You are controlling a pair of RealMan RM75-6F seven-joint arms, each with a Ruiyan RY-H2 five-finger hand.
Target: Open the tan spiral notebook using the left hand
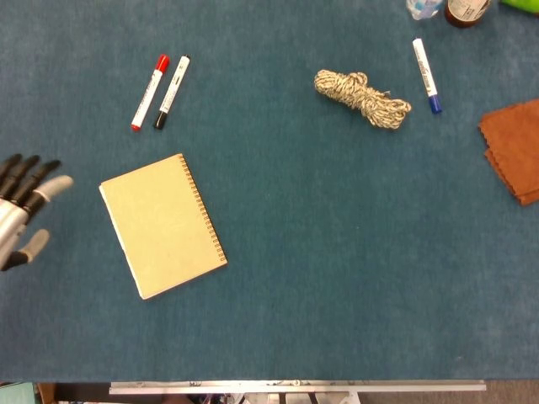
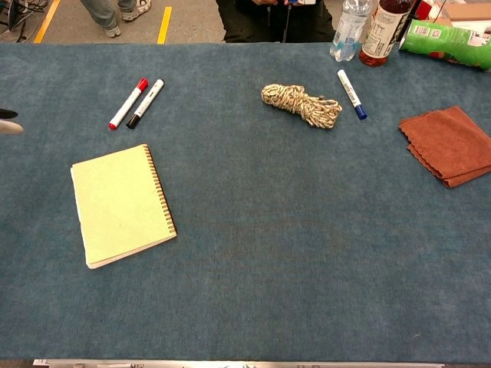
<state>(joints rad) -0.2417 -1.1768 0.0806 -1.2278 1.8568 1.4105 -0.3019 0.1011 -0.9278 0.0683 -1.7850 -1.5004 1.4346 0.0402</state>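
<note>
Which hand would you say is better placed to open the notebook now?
The left hand: it is open beside the free edge of the closed tan notebook, not touching it. The right hand is not in view.

Left hand [image 1: 24, 210] lies left of the notebook [image 1: 162, 225], apart.

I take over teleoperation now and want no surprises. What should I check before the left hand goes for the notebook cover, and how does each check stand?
1. Tan spiral notebook closed and lying flat on the table: ok.
2. Left hand empty, fingers spread: ok.
3. Hand apart from the notebook, bare table between them: ok.
4. Free edge of the cover faces the hand, spiral binding on the far side: ok.
5. Red marker and black marker lie beyond the notebook, off the direct path: ok.
6. Right hand out of the way: cannot tell, neither view shows it.
</note>
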